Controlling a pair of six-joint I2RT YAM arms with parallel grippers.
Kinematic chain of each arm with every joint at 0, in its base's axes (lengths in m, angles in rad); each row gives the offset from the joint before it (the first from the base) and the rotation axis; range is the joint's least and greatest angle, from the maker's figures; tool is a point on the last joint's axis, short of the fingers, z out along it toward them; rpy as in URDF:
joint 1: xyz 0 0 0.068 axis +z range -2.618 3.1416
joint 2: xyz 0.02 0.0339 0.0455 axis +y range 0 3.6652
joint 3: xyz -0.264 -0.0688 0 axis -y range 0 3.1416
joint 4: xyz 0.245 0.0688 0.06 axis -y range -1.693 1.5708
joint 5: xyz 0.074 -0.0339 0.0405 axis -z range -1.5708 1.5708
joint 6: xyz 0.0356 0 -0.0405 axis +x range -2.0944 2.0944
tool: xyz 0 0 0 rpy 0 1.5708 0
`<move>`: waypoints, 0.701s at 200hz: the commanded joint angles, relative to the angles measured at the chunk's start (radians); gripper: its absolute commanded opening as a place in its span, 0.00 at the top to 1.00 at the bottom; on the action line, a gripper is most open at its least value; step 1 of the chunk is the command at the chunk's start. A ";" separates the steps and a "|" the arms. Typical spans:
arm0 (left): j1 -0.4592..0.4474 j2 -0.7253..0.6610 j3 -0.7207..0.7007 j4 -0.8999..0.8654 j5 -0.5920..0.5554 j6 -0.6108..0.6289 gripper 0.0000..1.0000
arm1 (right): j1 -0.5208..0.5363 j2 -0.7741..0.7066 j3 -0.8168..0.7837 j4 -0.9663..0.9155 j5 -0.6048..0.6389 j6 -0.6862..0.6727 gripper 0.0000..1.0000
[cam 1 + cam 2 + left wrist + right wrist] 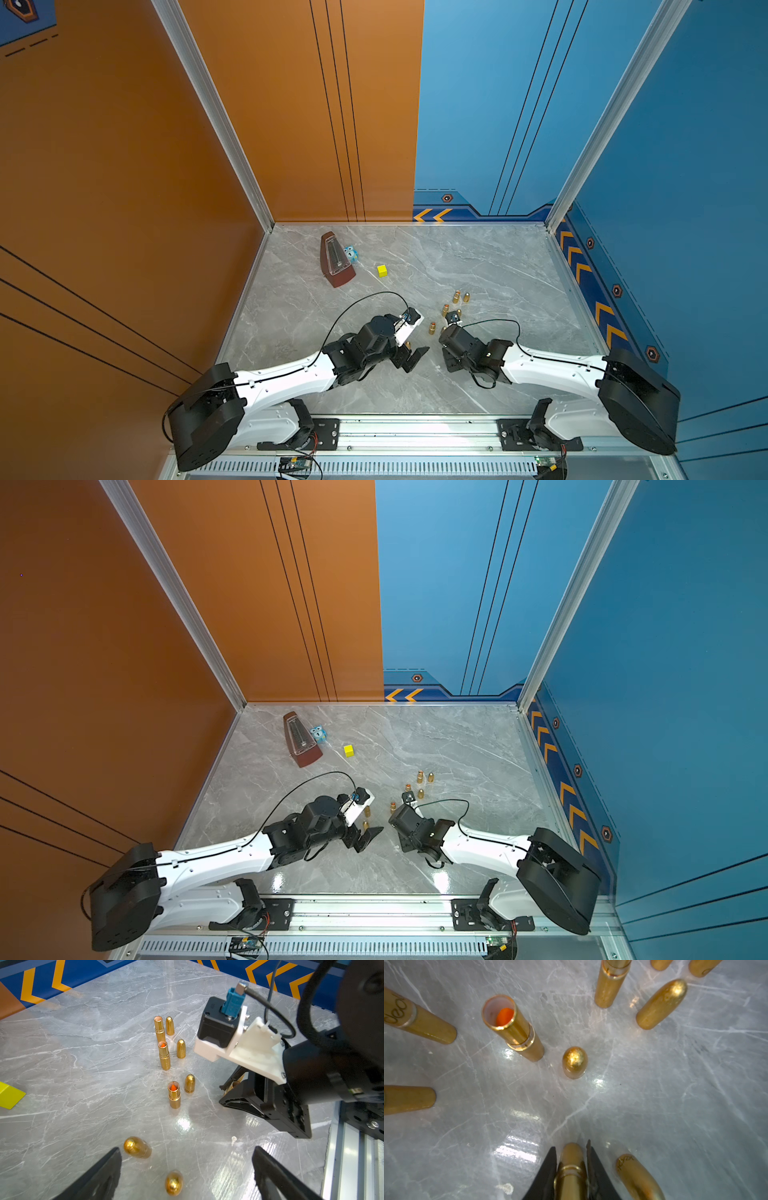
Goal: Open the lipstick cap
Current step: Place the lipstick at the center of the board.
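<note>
My right gripper (572, 1147) is opening around a gold lipstick (572, 1159) that stands on the marble table; whether its cap is on is hidden by the fingers. A loose gold cap (637, 1176) stands right beside it. Three opened lipsticks stand in a row (174, 1095), each with a bullet-shaped cap (189, 1083) next to it. My left gripper (187, 1159) is open and empty, hovering over two capped lipsticks (137, 1147) (174, 1182). In both top views the two grippers face each other near the table's front middle, left (415, 357) and right (405, 841).
A brown metronome (334, 262), a small blue toy (351, 252) and a yellow cube (382, 271) sit toward the back left. Walls close the table on three sides. A metal rail (415, 432) runs along the front edge.
</note>
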 commanded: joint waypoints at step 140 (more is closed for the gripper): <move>0.021 -0.112 0.008 -0.095 -0.074 -0.021 0.01 | 0.004 -0.187 0.110 -0.233 0.021 0.013 0.45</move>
